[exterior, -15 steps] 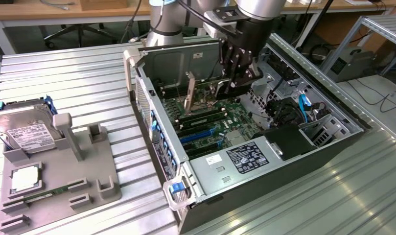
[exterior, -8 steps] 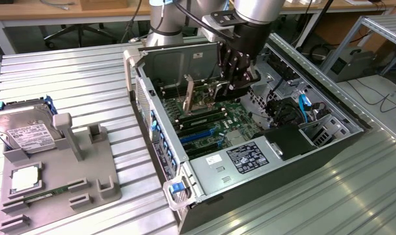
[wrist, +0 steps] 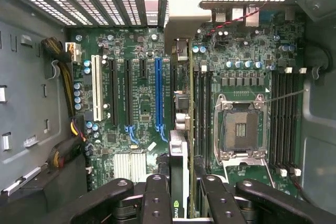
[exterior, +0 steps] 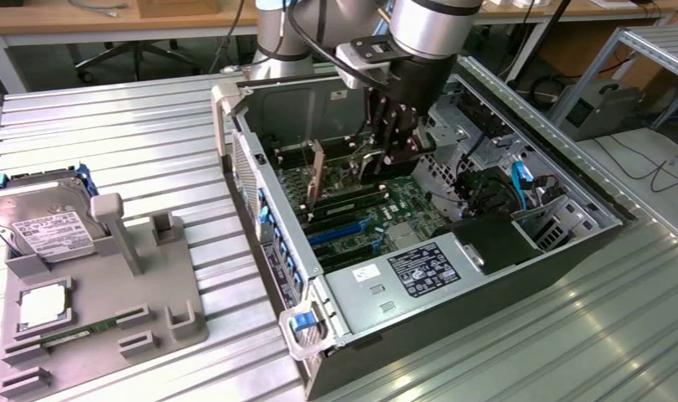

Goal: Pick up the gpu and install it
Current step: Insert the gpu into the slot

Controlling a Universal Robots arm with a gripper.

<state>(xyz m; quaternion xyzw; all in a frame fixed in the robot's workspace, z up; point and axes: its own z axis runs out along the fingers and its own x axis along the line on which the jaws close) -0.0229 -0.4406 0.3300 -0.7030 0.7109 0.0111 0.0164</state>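
The gpu (wrist: 179, 166) shows edge-on in the wrist view as a thin upright card with a green logo near my fingers. Its silver end bracket (wrist: 178, 11) stops short of the slotted rear wall of the case. My gripper (wrist: 184, 203) is opening around the card, one black finger (wrist: 156, 198) on each side. The card stands over the motherboard just beside the long blue slot (wrist: 158, 93); I cannot tell whether it is seated. In the exterior view my gripper (exterior: 385, 163) is down inside the open computer case (exterior: 562, 201), and the gpu (exterior: 316, 172) stands upright toward the rear wall.
Inside the case are the empty CPU socket (wrist: 239, 129), a white slot (wrist: 96, 87), cable bundles (wrist: 65, 129) and the power supply (exterior: 417, 268). On the exterior view's left, a grey fixture (exterior: 104, 293) carries a hard drive (exterior: 43, 222), a CPU (exterior: 43, 306) and a green memory stick (exterior: 76, 331).
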